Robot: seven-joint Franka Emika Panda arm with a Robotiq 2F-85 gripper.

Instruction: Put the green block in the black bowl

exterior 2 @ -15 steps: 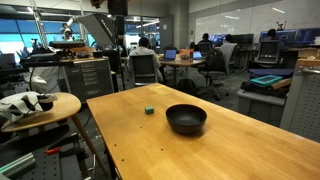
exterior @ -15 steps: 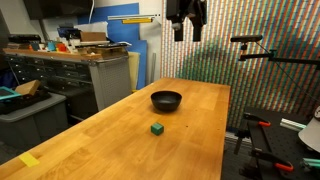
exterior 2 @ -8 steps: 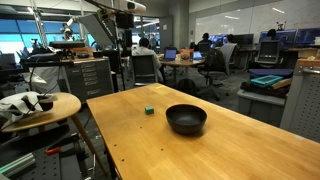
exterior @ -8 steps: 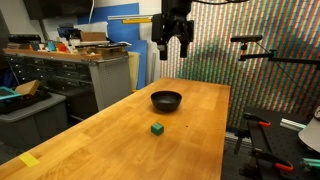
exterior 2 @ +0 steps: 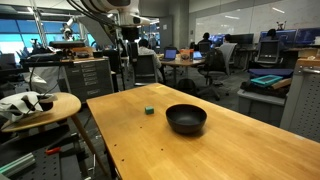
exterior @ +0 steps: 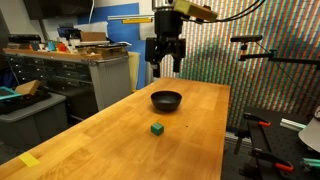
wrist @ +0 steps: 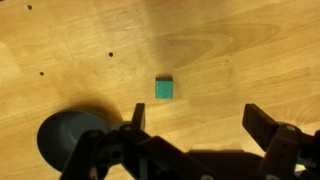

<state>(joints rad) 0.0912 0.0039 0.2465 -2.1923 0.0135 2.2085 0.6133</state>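
The wooden table [exterior: 120,140] fills most of my feed, a long pale butcher-block top that shows in both exterior views [exterior 2: 240,140] and as the whole background of the wrist view [wrist: 250,50]. I see a few small dark holes in its surface through the wrist camera.

The arm [exterior: 192,11] reaches in from the top of the picture and points down toward the table.

The black bowl [exterior: 166,100] sits upright on the table, round and glossy [exterior 2: 186,118]. In the wrist view only part of it shows, at the lower left [wrist: 68,135], with one finger's linkage crossing in front of it.

The gripper [exterior: 166,68] hangs in the air well above the tabletop, touching nothing [exterior 2: 128,56]. From the wrist camera its fingers [wrist: 266,124] are spread wide, released, and only bare wood lies between them [wrist: 200,125].

The green block [exterior: 157,129] lies flat on the table, outside the bowl and near it [exterior 2: 149,110]. In the wrist view it sits alone on the wood [wrist: 164,88], apart from the bowl and well clear of both fingers.
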